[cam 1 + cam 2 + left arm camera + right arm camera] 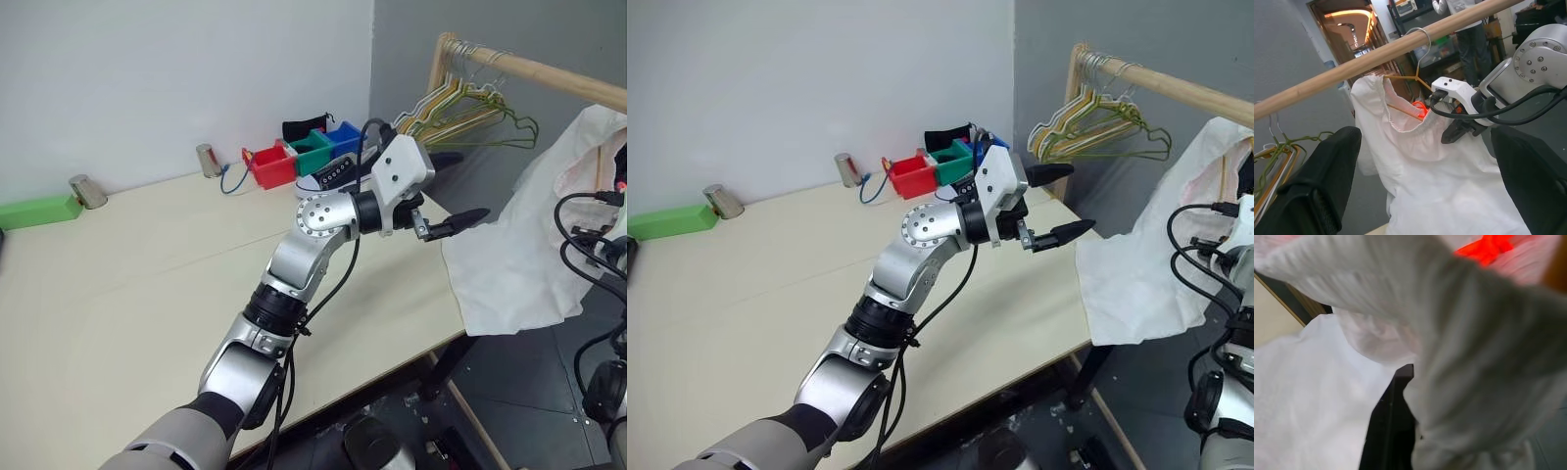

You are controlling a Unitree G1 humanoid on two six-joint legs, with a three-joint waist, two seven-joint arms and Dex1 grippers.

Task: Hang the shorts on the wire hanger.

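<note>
**Shorts on hanger, release step**

Shorts (1440, 161): hanging from the wooden rail (1352, 68), waistband gathered over the wire hanger (1418, 73), lower cloth trailing down onto the corner of the table (147, 294). Looking almost hung; judged as the letting-go stage.

Hanger: hooking over the rail, tan wire showing at the neck just above the waistband, the rest hiding under cloth. Sitting well apart from the bunch of spare hangers (470, 108) at the rail's far end.

Right gripper (1464, 129): pressing in at the waistband, cloth crowding its wrist view. Fingers slightly apart and opening; cannot tell whether cloth is between them.

Left gripper (1048, 206): hovering over the table edge, fingers wide apart, holding nothing, pointing toward the shorts.

Handling advice: parting the right fingers fully before backing out, withdrawing straight along the waistband, avoiding any snag on the elastic or tug on the hook. Keeping the left ready to steady the trailing cloth. Risk: dragging the shorts off one shoulder of the wire.

Beyond: coloured bins (294, 157) and metal cups (88, 191) along the wall.
</note>
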